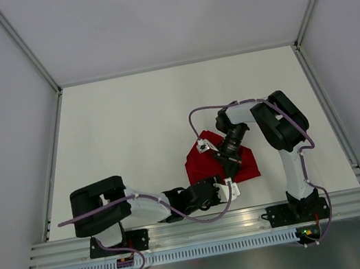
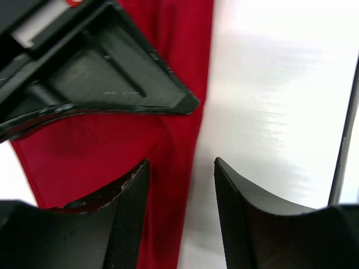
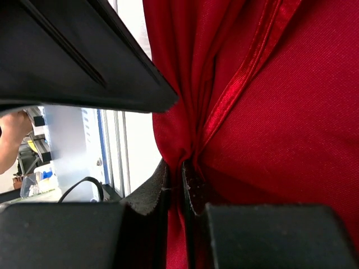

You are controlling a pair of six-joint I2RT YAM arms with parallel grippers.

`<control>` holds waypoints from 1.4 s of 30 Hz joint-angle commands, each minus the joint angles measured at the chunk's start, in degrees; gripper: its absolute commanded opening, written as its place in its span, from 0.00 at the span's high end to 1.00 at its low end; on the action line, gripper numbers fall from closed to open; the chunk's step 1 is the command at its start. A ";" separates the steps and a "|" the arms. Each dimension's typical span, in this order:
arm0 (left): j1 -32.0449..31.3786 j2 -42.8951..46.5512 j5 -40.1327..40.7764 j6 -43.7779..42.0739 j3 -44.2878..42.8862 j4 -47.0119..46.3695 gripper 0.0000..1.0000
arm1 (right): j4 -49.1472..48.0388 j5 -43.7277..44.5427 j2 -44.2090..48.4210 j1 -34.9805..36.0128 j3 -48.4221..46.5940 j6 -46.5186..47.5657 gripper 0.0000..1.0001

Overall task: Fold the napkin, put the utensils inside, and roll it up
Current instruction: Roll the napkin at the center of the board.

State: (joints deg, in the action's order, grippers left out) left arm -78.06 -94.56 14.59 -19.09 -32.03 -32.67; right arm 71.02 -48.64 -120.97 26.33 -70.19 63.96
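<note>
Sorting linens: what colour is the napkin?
The napkin is plain bright red, clearest in the right wrist view.

napkin (image 1: 200,167) lies on the worktop (image 1: 130,129). Right jaws: a fold of it sits between them, the rest spreads ahead and to their right. Left jaws: napkin edge runs through the gap, cloth below the left one, bare worktop below the right one.

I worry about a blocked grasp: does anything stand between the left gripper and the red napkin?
Nothing visible does. The left gripper is open right over the edge of the napkin, with only cloth and bare table in the gap. The right gripper pinches a napkin fold elsewhere.
</note>
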 commanded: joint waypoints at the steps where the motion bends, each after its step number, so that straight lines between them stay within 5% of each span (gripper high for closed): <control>1: -0.69 -2.55 -3.69 -4.29 -2.68 -4.77 0.44 | -8.27 6.37 -2.52 -0.49 0.14 2.83 0.99; 7: -0.51 -7.65 -4.39 -3.94 -4.09 -6.27 0.48 | -8.27 6.28 -2.61 -1.01 0.06 2.57 0.99; 11: -0.42 -10.02 -3.34 -2.01 -3.83 -5.92 0.70 | -8.36 6.19 -2.52 -1.10 0.14 2.48 0.98; 20: -0.25 -11.70 -3.34 3.36 -1.02 -6.71 0.98 | -8.62 6.02 -2.34 -1.19 0.23 2.22 0.97; 31: 7.39 -8.36 -20.01 17.15 3.38 -10.49 0.98 | -15.91 5.14 8.97 -1.80 3.22 -4.02 0.54; 42: 17.24 -9.94 -36.64 27.88 1.02 -7.78 0.98 | -28.99 8.20 29.44 -5.49 8.22 -12.99 0.47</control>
State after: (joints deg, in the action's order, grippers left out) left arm -62.72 -102.37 -14.13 2.11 -30.68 -48.51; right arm 49.52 -42.37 -98.94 21.71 -64.34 53.28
